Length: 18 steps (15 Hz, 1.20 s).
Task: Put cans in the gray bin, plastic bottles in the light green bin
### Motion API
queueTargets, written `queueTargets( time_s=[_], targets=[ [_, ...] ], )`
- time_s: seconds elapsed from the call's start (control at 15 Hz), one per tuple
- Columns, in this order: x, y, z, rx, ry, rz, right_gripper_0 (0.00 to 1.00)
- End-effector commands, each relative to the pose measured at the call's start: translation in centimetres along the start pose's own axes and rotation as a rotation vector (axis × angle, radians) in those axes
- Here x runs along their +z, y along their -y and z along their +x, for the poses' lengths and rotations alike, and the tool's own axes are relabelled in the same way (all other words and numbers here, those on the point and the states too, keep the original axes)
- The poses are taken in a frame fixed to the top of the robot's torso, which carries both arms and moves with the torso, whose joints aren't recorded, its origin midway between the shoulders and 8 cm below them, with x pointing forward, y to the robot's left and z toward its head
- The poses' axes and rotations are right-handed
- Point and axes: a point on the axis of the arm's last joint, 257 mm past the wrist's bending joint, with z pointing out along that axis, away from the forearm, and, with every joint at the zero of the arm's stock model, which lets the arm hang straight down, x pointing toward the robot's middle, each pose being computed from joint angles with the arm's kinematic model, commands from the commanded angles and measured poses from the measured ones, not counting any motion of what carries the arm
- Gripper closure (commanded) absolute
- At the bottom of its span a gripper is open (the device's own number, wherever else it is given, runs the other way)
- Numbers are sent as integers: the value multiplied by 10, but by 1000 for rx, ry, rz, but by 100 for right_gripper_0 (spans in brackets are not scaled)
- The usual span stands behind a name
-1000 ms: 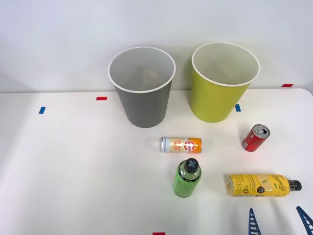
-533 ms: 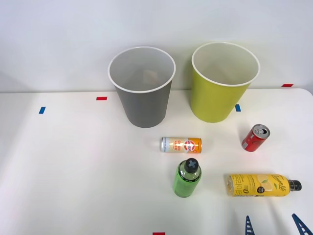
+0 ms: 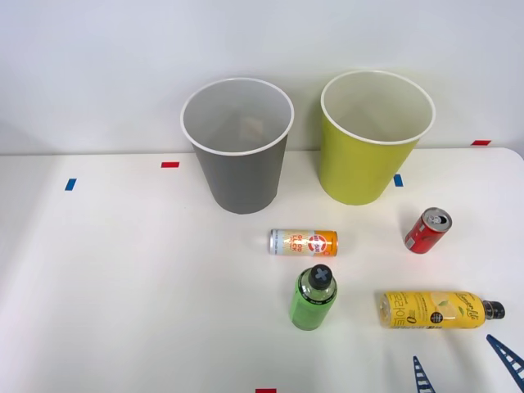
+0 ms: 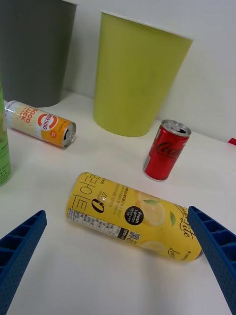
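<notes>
Your right gripper [image 3: 465, 368] has shifted slightly at the near right edge of the front view since a moment ago, its right-hand finger now reaching a little higher, while every object on the table [image 3: 123, 286] has stayed where it was. You see its jaws spread wide open, holding nothing, with the blue ribbed fingers [image 4: 19, 251] set on either side of the yellow lemon-label bottle [image 4: 132, 216] in the wrist view.

That bottle lies on its side just beyond the gripper, black cap pointing to the right. The green bottle [image 3: 313, 297] stands upright to its left, well apart from it. The silver-and-orange can [image 3: 303, 242] lies on its side just beyond the green bottle. The red can [image 3: 427, 230] sits farther right, beyond the yellow bottle and in front of the light green bin [image 3: 375, 137].

Both bins stand upright at the far side of the table, the gray bin [image 3: 238, 146] to the left of the light green one, close but apart.
</notes>
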Motion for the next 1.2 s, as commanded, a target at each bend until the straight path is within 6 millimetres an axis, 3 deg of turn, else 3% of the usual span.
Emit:
queueTargets(
  time_s=[0.07, 0.4, 0.53, 0.93, 1.2],
  targets=[
    [0, 9, 0, -88, -28, -84, 0],
    [-2, 14, 0, -245, -50, -230, 0],
    [7, 12, 6, -243, -157, -243, 0],
    [22, 14, -13, -320, -313, -321, 0],
    [20, 17, -8, -414, -334, -415, 0]
  ],
)
